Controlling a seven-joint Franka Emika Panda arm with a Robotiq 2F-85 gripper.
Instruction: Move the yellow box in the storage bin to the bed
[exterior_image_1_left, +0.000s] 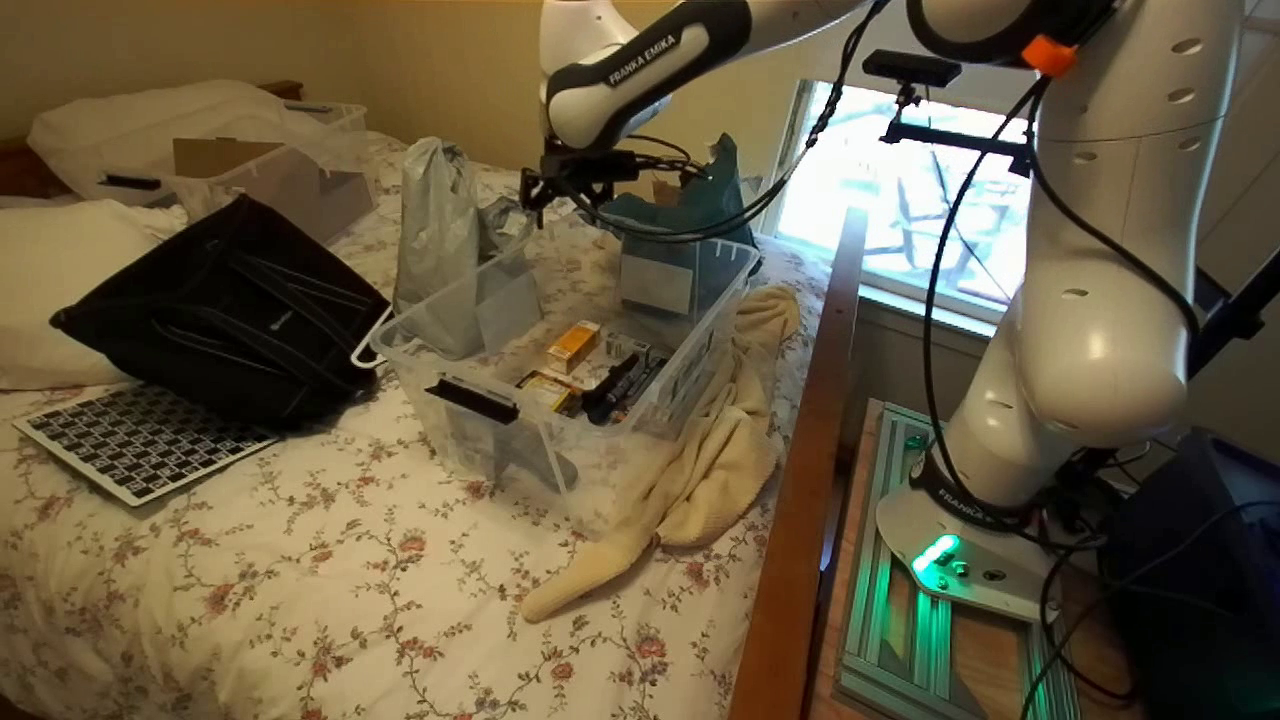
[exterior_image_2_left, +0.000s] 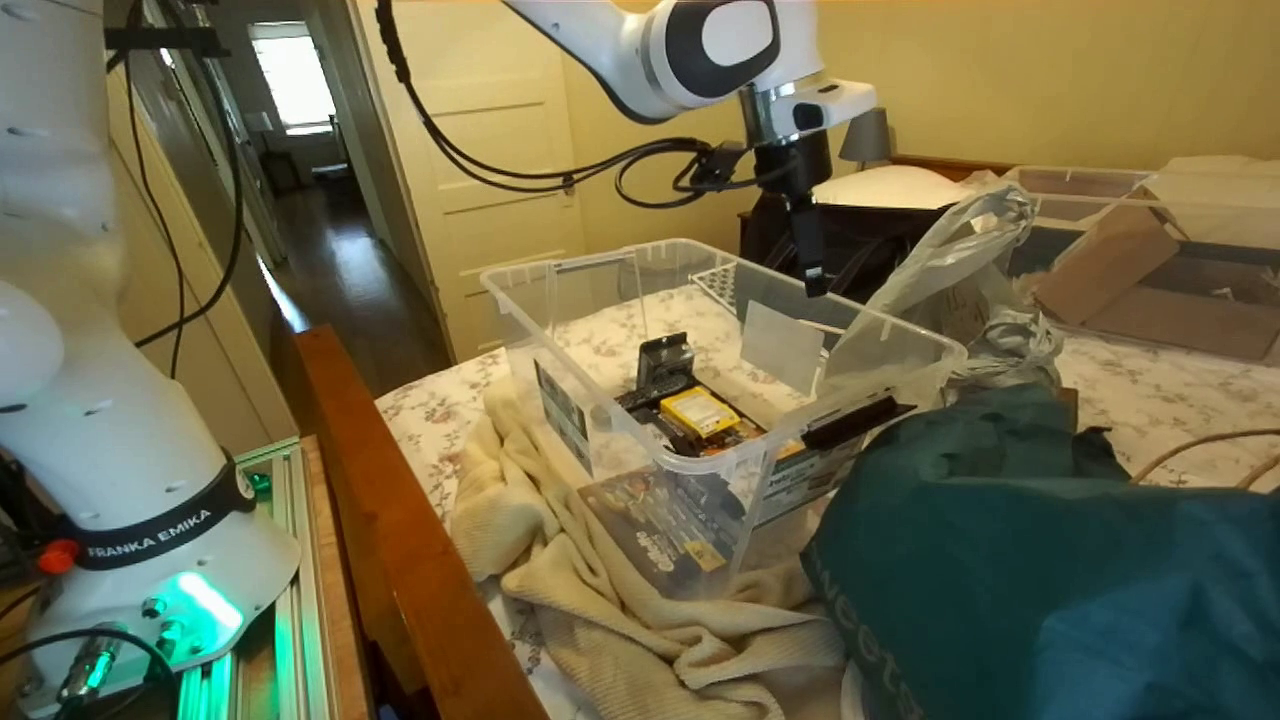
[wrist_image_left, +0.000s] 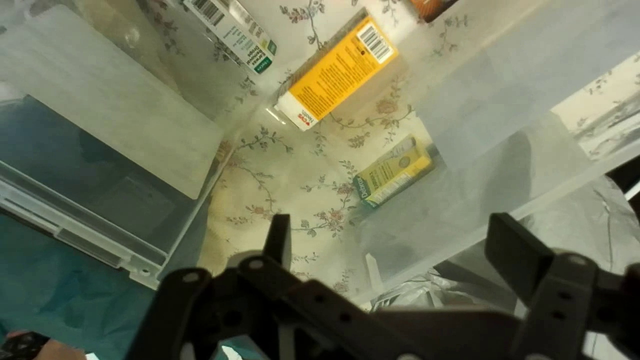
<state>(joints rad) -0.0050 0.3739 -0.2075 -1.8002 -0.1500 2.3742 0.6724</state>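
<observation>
gripper (wrist_image_left: 390, 240) hangs above the storage bin (exterior_image_1_left: 480, 445) in both exterior views; bottom of wrist frame, jaws wide apart. yellow box (wrist_image_left: 340, 70) is in the storage bin, upper center of wrist frame, white carton (wrist_image_left: 232, 32) to its left. in an exterior view, beige cloth (exterior_image_1_left: 725, 450) bunched just right of the storage bin on the bed (exterior_image_1_left: 330, 600).

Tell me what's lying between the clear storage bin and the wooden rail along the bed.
A crumpled cream cloth lies on the bed between the storage bin and the wooden rail; both exterior views show it.
</observation>
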